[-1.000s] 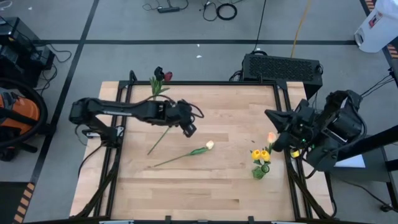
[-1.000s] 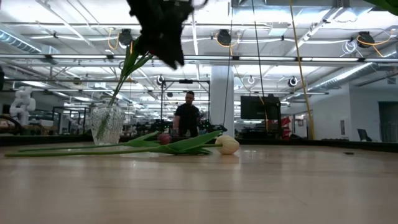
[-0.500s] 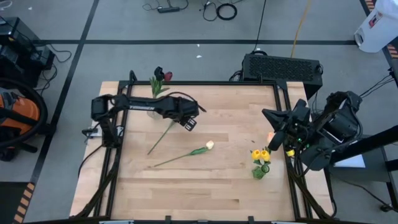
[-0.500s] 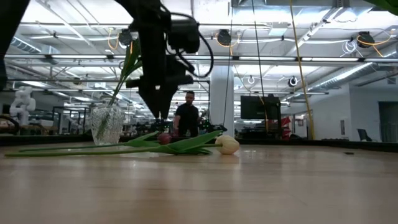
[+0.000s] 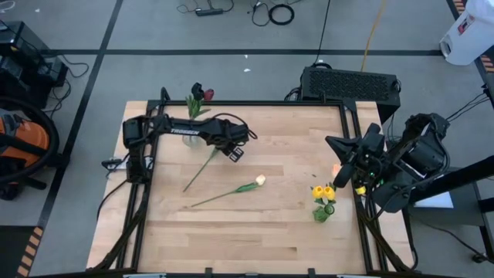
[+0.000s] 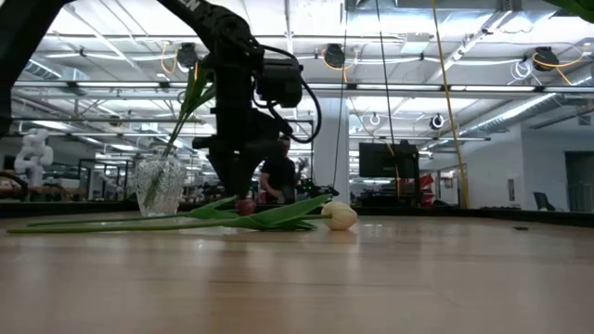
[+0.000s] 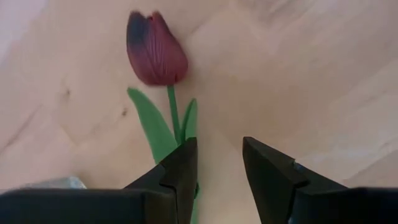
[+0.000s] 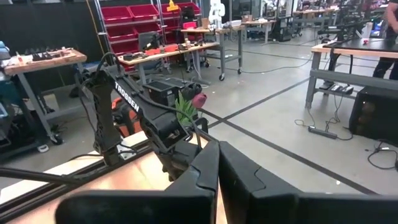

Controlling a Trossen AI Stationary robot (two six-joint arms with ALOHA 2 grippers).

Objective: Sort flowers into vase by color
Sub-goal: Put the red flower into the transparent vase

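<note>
A dark red tulip (image 7: 157,50) lies flat on the table, its stem (image 5: 202,168) running toward the near left. My left gripper (image 7: 217,146) is open and low over the stem just below the head (image 6: 244,206). One finger (image 7: 180,165) covers the stem. A cream tulip (image 5: 260,180) lies flat nearby. The far glass vase (image 6: 160,184) holds red and near-black tulips (image 5: 199,95). A vase (image 5: 323,212) at the right holds yellow tulips (image 5: 323,191). My right gripper (image 8: 219,152) is shut, high above a peach tulip head (image 5: 336,167). My left gripper shows no plain touch on the red tulip's stem; its own finger hides that spot. My right gripper is well above the peach tulip head and does not touch the flower.
The table's black frame rails (image 5: 351,147) run along its edges. A black box (image 5: 351,83) sits beyond the far right corner. Bare wood (image 5: 255,232) stretches across the near half. A person (image 6: 278,176) stands in the room behind.
My left gripper came down from high above the table to just over the red tulip, shifting slightly toward the far edge. Its elbow swung toward the table's middle. The flowers on the table stayed where they were.
</note>
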